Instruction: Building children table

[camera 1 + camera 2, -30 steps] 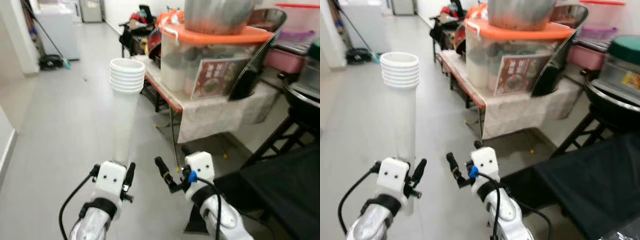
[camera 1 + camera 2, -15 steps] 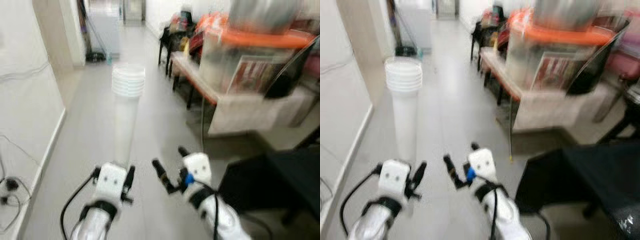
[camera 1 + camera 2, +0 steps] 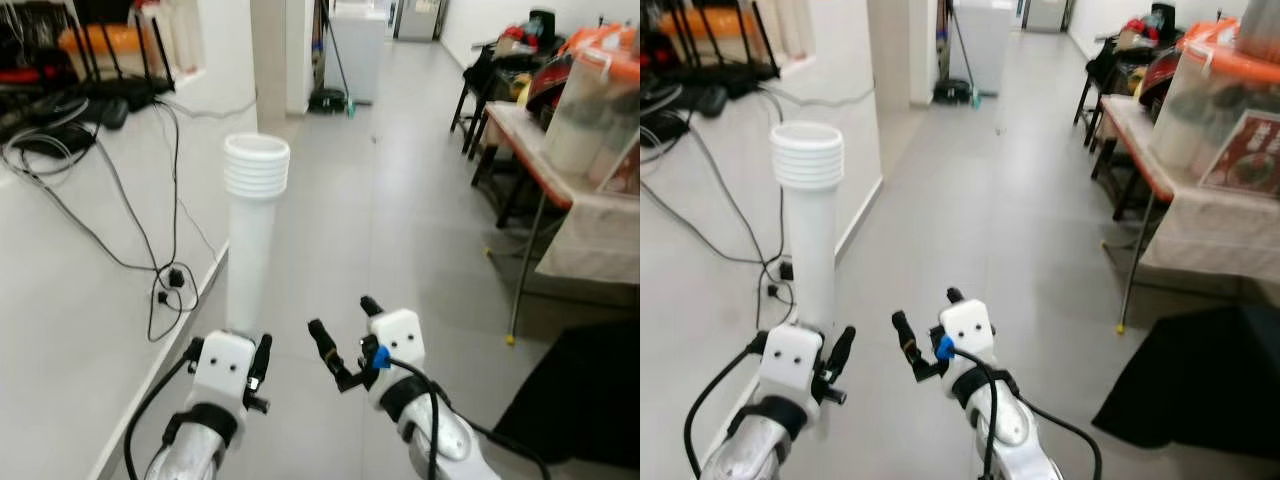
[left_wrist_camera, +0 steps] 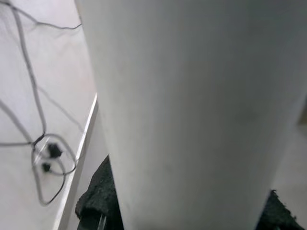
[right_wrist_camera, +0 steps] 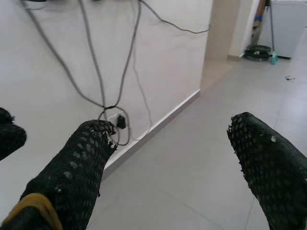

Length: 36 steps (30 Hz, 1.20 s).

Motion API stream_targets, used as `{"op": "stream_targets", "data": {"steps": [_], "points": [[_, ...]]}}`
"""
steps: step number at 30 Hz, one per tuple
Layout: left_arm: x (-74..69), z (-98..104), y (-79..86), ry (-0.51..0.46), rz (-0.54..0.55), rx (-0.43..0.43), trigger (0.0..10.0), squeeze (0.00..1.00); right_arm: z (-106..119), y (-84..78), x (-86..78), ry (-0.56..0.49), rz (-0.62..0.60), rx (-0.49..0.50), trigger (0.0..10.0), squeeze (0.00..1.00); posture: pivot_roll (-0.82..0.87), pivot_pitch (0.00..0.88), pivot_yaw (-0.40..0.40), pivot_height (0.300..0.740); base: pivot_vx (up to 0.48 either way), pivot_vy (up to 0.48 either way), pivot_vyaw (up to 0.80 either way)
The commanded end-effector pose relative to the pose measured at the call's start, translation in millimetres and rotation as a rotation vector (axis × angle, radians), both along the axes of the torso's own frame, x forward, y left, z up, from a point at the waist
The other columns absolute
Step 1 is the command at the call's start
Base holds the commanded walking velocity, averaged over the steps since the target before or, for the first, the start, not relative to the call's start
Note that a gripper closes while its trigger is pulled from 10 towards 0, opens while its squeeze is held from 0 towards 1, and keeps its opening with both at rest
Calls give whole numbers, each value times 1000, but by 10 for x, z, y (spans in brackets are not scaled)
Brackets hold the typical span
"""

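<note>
White table leg [image 3: 250, 240] stands upright, apparently gripped in left claw [image 3: 228, 352] — right claw [image 3: 343, 335] spread, empty — beside wall [image 3: 70, 300].

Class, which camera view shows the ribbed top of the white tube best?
The left eye view: the white tube stands upright in the left gripper, ribbed top visible. The right eye view shows it similarly; the left wrist view shows its plain wall close up.

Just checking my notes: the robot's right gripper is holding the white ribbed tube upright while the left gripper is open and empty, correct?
Sides swapped. The left eye view shows the left gripper shut on the upright white tube; the right gripper is open and empty.
</note>
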<state>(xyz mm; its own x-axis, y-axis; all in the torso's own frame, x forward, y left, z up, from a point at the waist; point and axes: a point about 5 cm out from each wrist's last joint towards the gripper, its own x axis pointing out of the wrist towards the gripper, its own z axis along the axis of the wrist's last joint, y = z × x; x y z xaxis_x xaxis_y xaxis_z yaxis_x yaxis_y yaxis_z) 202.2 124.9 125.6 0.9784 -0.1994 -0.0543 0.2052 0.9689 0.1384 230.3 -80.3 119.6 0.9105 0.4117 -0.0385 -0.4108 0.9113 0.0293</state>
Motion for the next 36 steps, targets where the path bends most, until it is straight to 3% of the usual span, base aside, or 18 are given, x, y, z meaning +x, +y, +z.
{"op": "stream_targets", "data": {"steps": [1, 15, 36], "points": [[-4, 3, -23, -7, -11, -4, 10000, 0, -18, -33, 13, 7, -14, -10, 10000, 0, 95, 0, -73, 740, -322, 0, 0], [13, -3, -57, -3, -23, -9, 10000, 0, -17, -44, 25, 11, -8, -11, 10000, 0, 89, 0, -76, 740, -324, 0, 0], [36, 5, -59, -3, -19, -16, 10000, 0, -8, -10, 25, -4, 24, -43, 10000, 0, 82, 0, -73, 740, -335, 0, 776]]}}
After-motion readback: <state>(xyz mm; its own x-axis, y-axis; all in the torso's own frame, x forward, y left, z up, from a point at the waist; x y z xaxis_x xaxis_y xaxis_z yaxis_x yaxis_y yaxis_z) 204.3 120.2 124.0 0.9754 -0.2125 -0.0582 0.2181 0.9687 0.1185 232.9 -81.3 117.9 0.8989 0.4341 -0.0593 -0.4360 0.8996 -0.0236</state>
